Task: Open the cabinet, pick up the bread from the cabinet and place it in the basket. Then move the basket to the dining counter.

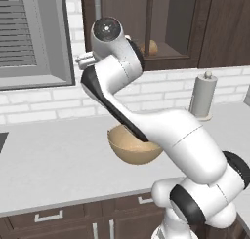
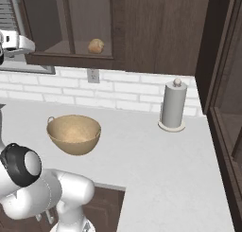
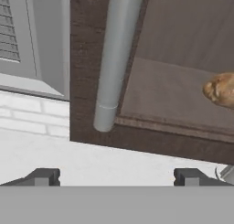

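1. I see the cabinet [image 2: 156,32] on the wall with its glass doors closed; the bread [image 2: 96,46] sits inside on the bottom shelf, behind the glass.
2. My gripper [image 3: 116,176] has its jaws spread wide, holding nothing, just below the door's silver bar handle [image 3: 114,63].
3. The basket [image 2: 73,134] stands upright on the grey worktop [image 2: 156,155], with nothing inside.
4. A paper towel roll [image 2: 173,106] stands near the wall, well apart from the basket.
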